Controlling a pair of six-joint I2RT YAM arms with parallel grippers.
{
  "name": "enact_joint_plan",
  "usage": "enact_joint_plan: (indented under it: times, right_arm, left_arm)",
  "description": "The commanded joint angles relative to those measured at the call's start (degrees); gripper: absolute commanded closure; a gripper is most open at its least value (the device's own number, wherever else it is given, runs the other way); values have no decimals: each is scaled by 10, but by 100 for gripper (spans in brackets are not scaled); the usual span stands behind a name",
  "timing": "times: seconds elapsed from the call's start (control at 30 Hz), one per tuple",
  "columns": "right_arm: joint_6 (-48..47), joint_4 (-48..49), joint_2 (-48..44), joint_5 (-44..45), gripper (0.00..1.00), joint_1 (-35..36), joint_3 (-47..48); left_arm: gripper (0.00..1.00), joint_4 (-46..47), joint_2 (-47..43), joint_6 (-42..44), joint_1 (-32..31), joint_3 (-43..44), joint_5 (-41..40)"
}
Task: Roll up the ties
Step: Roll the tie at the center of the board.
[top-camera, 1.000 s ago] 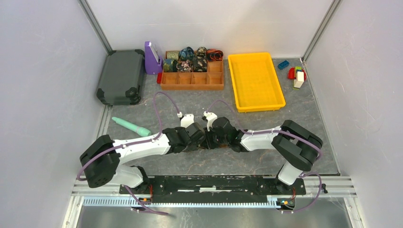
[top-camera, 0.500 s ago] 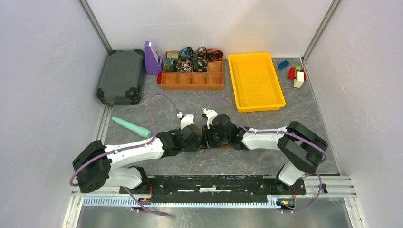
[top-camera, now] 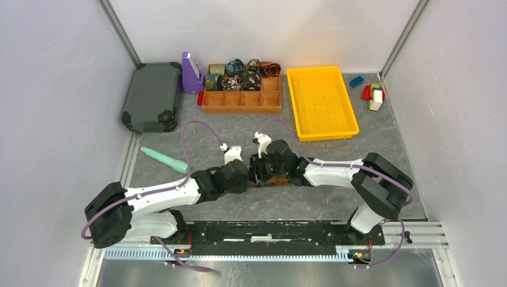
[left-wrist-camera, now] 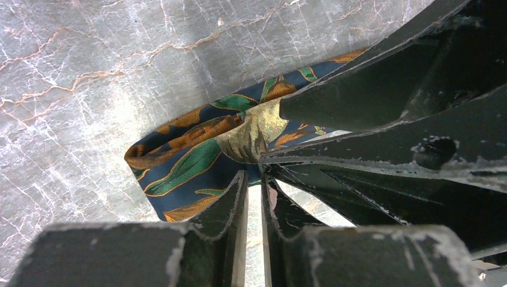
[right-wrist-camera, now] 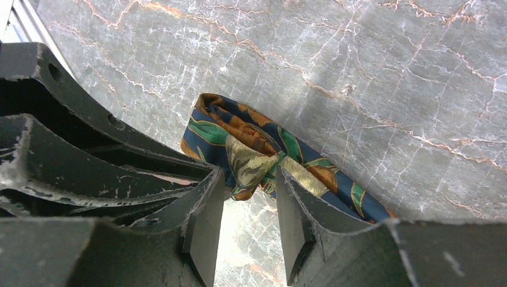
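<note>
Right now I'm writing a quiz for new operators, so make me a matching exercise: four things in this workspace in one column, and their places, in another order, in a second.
Things
1. yellow tray
2. grey case
3. teal stick
4. patterned tie

Places
A. far left corner
B. centre of the scene
C. just right of the wooden organizer
D. left side, just beyond the left arm

Pairs: 1-C; 2-A; 3-D; 4-B
</note>
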Motion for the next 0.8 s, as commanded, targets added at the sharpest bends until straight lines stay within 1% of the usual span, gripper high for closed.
enact_joint_plan:
  times: [0.0, 0.2, 0.37, 0.43, 0.53, 0.6, 0.63, 0.77]
  right_arm:
    - [15, 28, 9, -13, 56, 9, 24]
    - [19, 32, 32, 1, 57, 13, 23]
    - [21, 38, 50, 5, 62, 13, 19]
    - [20, 42, 52, 7, 63, 14, 15]
    - [20, 45, 53, 6, 65, 14, 10]
    - [18, 46, 54, 5, 65, 14, 8]
    - [16, 46, 54, 6, 66, 13, 8]
    - [14, 46, 56, 5, 66, 14, 8]
  left_arm:
    - [82, 40, -11, 28, -2, -5, 2]
    - [83, 42, -14, 31, -2, -3, 6]
    - [82, 43, -23, 28, -2, 0, 10]
    - [79, 39, -31, 26, -1, 3, 10]
    - [69, 24, -46, 23, -2, 9, 8]
    - [66, 4, -57, 13, -2, 12, -5]
    - [67, -13, -63, 7, -1, 13, -18]
    - [76, -63, -71, -9, -2, 16, -69]
